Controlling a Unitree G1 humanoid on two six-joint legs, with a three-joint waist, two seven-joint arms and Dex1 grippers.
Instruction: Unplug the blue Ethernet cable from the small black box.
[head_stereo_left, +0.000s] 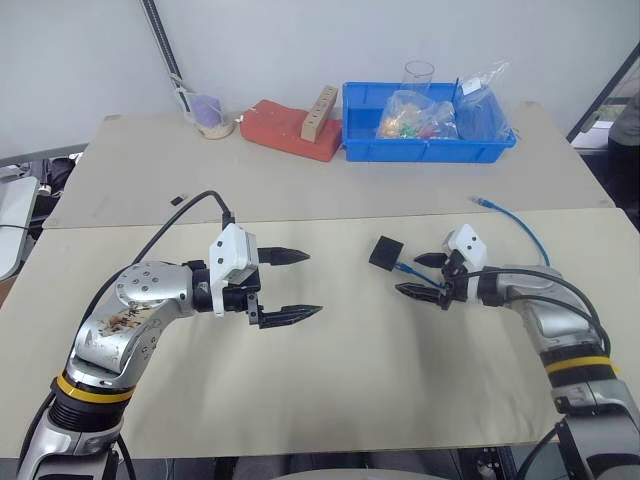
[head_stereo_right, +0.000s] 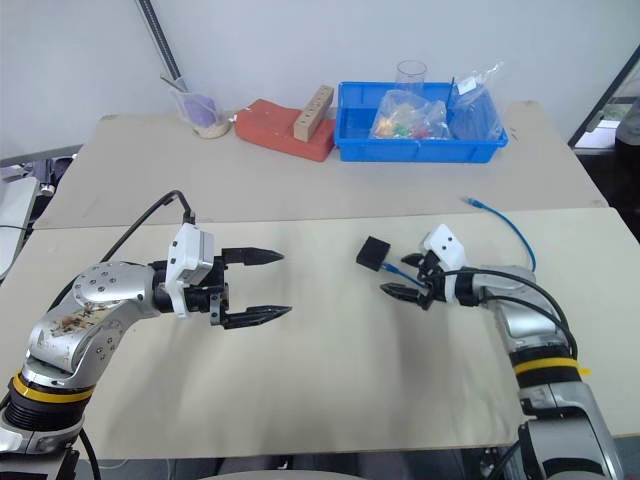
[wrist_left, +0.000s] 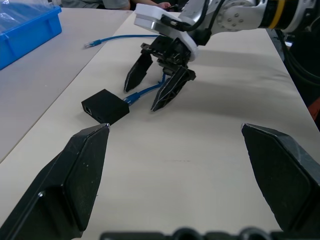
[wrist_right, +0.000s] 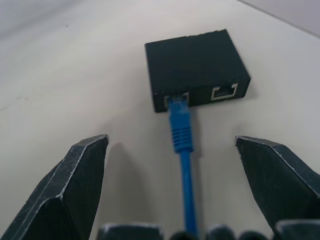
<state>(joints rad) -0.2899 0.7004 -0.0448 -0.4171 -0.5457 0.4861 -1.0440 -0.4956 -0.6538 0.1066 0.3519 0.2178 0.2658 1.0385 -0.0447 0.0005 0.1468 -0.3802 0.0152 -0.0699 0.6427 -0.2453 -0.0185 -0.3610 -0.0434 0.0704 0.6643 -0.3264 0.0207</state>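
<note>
**Lining up on the plug, both grippers open**

Starting from the near side, the left gripper (head_stereo_left: 296, 286) hangs over bare table with its two black fingers spread wide and nothing between them. It points across toward the small black box (head_stereo_left: 387, 252), probably so that it can hold the box when the plug is pulled; this is only a judgement.

A little farther, on the robot's right, the right gripper (head_stereo_left: 421, 275) is also wide open and empty. Its fingers stand on both sides of the blue Ethernet cable (wrist_right: 182, 131), close behind the plug, and do not touch it. In the right wrist view the cord runs straight up the middle between the fingers into one port of the box, and a second port beside it is empty. This placing seems chosen so that closing would catch the cord just behind the plug. The plug is seated in the box, so the unplugging is not yet done.

From the gripper the cable curves away to its free end (head_stereo_left: 483, 202), which lies loose farther back.

Both things lie on a pale beige table (head_stereo_left: 350, 380); a second table of a greyer colour joins behind it. At the back stand a blue bin (head_stereo_left: 425, 148) with plastic bags, a red block (head_stereo_left: 290, 128), a wooden piece (head_stereo_left: 319, 112) and a small cup (head_stereo_left: 212, 116), against a plain light wall.
</note>
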